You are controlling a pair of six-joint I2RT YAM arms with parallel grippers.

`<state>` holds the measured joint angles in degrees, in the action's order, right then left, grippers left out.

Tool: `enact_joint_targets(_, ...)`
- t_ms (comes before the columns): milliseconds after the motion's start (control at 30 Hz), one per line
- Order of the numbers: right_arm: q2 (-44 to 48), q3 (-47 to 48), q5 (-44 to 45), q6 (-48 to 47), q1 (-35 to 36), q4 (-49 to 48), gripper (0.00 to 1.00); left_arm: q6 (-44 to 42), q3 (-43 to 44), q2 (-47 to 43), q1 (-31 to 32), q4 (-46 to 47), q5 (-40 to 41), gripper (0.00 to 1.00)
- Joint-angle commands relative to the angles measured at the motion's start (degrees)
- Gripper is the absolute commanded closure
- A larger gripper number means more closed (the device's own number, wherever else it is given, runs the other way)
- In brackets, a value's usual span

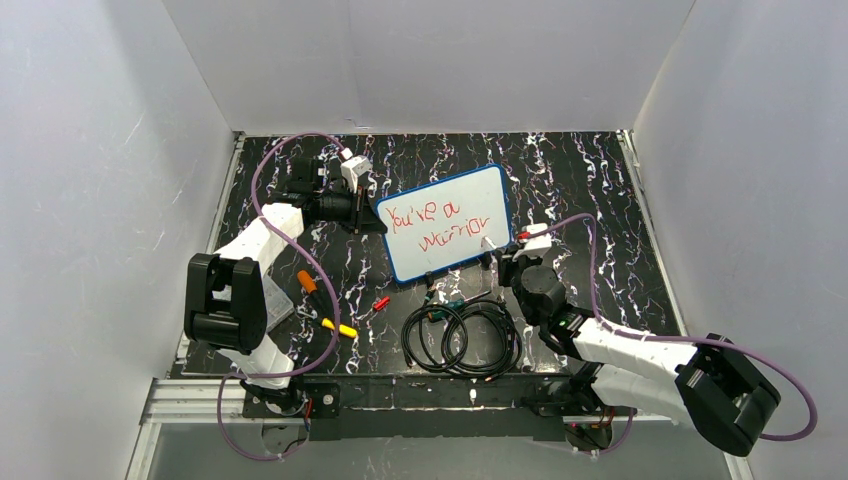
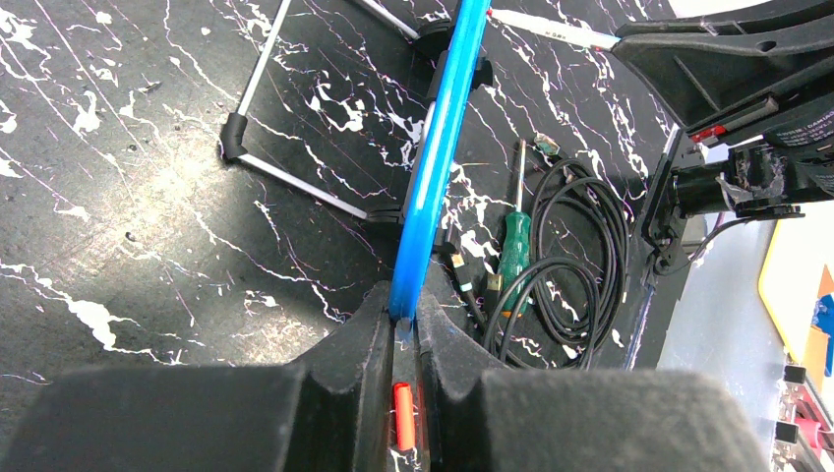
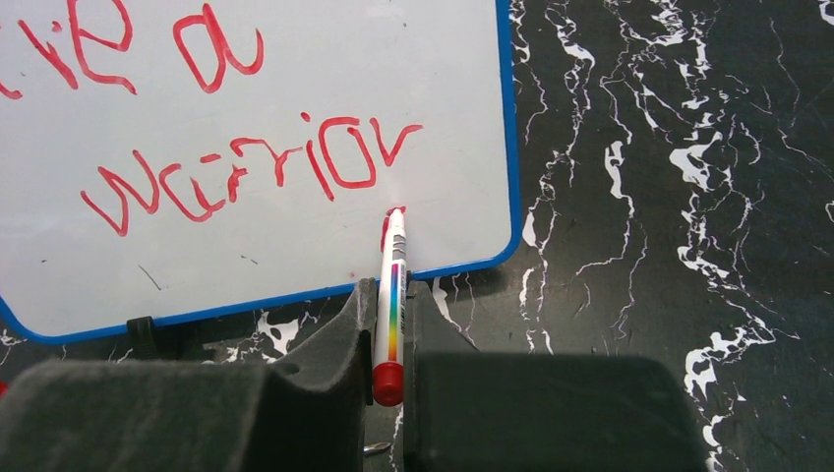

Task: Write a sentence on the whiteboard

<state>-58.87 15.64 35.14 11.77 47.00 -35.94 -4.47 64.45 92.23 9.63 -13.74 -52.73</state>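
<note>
Now the whiteboard (image 1: 470, 195), bearing the red sentence (image 1: 425, 213) "You're a warrior", stands propped mid-counter (image 1: 600, 200), its left frame edge clamped in the left end effector (image 2: 403, 320), while the right end effector (image 3: 390, 300), clamped on a red marker (image 3: 393, 261), holds the tip at the board just below "warrior".

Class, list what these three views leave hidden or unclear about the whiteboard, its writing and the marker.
1. Right wrist view: the start of the sentence is cut off by the left edge.
2. Left wrist view: the whiteboard is edge-on, so its writing face is hidden.
3. Top view: the marker is too small; tip contact is unclear.
</note>
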Motion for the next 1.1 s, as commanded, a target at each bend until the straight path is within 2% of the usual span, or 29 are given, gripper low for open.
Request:
enact_joint_targets(0,-0.35,1.66,3.74,-1.35,0.19,-3.84,0.99,-0.62,1.03,-1.7,0.39,-0.5,-0.53,1.0)
enact_joint_targets(300,-2.57,1.99,3.54,-1.7,0.19,-4.48,0.99,-0.54,1.03,-1.74,0.39,-0.52,-0.53,1.0)
enact_joint_targets(700,0.5,-0.98,2.87,3.7,0.19,1.71,0.99,-0.57,1.05,-1.89,0.39,-0.59,-0.53,1.0)
enact_joint_targets(1067,0.64,-0.57,3.4,3.37,0.19,3.07,0.99,-0.57,0.89,-2.07,0.39,-0.59,-0.44,1.0)
